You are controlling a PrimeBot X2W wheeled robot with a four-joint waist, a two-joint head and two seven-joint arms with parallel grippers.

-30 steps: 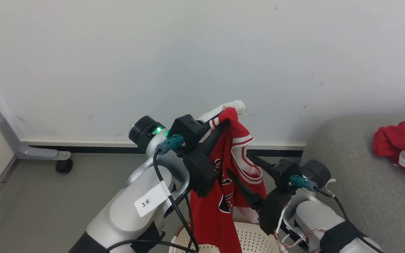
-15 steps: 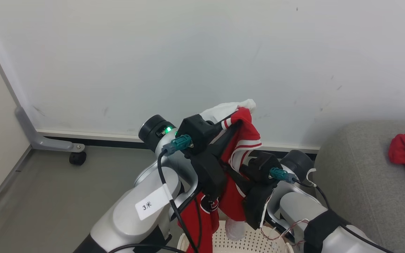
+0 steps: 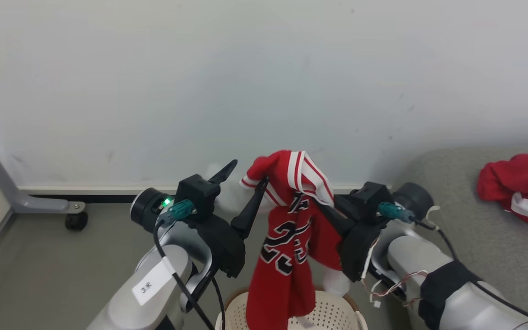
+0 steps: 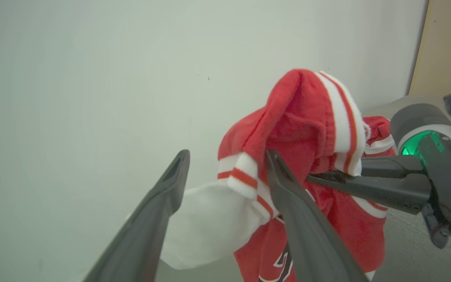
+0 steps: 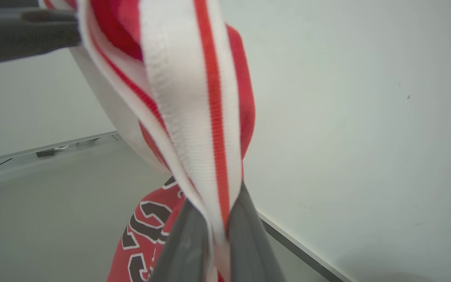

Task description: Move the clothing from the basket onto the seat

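We see the grey seat (image 3: 465, 256) at right carrying one red garment (image 3: 518, 188); the basket (image 3: 337, 316) sits below; the lettered red jersey (image 3: 287, 247) hangs above it; our right wrist view shows its striped trim pinched in the right hand (image 5: 215, 219); the left hand (image 3: 244, 176) stands spread wide, raised beside it.

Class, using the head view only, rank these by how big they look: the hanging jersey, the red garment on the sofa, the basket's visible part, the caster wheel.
1. Hanging jersey, also close to the camera.
2-3. Red garment and basket visible part: too alike to rank.
4. Caster wheel.
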